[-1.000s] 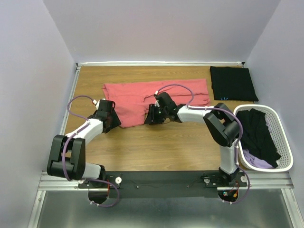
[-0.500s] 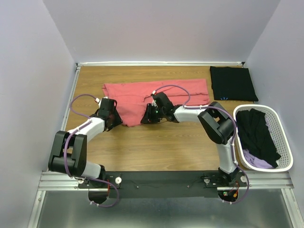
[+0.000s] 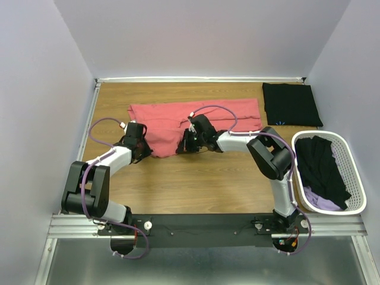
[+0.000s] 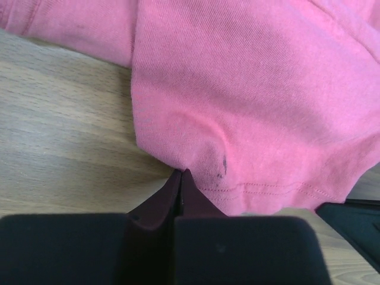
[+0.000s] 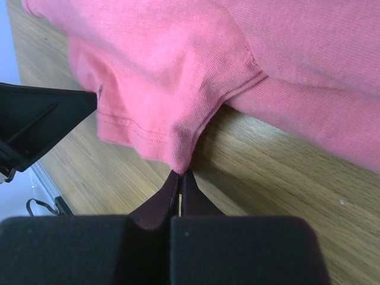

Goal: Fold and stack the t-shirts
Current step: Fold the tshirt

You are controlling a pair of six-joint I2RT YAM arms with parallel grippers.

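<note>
The coral-pink tee lies spread toward 12 o'clock on the counter. My left fingers are pinched tight on its stitched hem at the tee's 7 o'clock corner. My right fingers are clamped on a fold of cloth at its 6 o'clock edge. A folded black tee lies flat at 2 o'clock, right beside the pink one, and the white basket stands at 4 o'clock.

Matt knit tee, wood-grain tbl
</note>
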